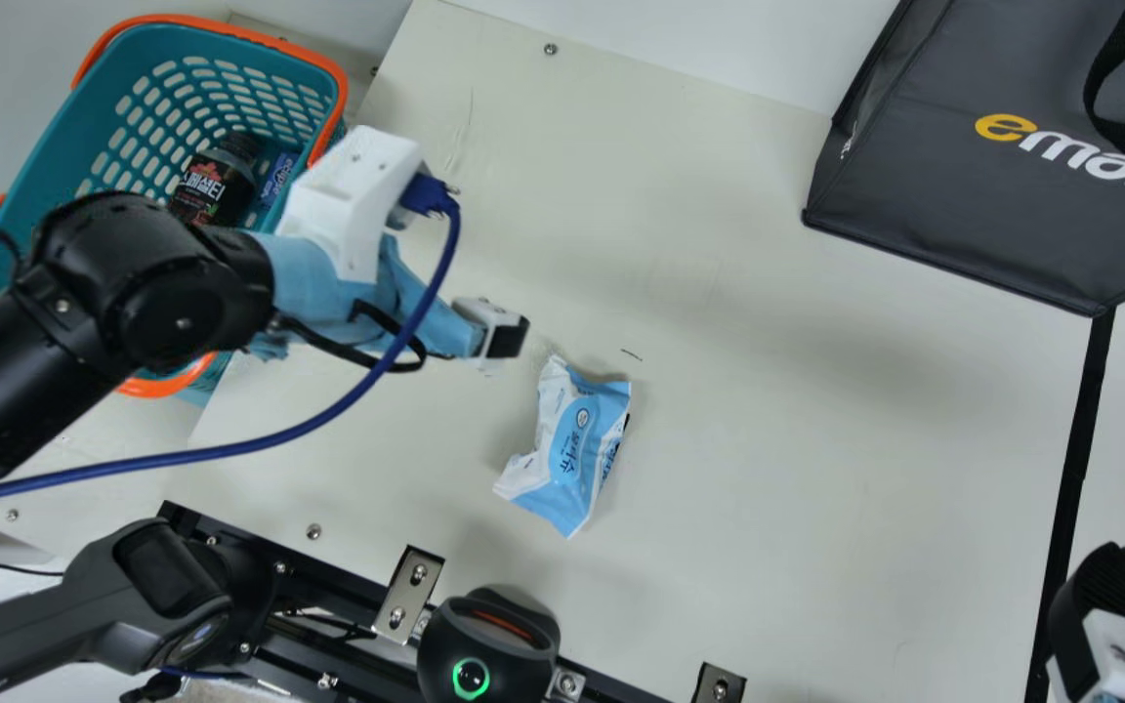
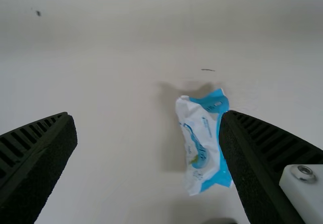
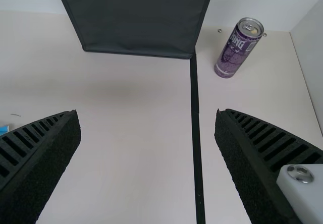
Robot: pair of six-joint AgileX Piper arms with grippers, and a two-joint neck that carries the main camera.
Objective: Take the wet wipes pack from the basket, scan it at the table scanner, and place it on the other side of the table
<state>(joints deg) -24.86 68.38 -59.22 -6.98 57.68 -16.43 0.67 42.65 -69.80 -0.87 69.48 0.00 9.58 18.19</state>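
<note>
I see the wipes pack [image 1: 570,444] beyond the table scanner [image 1: 486,649], long side running roughly outward; farther out hangs my left gripper [image 2: 148,115], nearer the pack than my right gripper [image 3: 147,112]; both spread, empty; I'd reach scannerward.

Blue-and-white wipes pack [image 2: 199,138] on table [image 2: 111,118], open gripper [image 2: 149,133] nearby

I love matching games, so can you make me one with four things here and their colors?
Things:
1. wipes pack
2. basket
3. bag
4. can

Colors:
A. purple
B. teal and orange
C. light blue and white
D. dark gray

Right pairs: 1-C, 2-B, 3-D, 4-A
</note>
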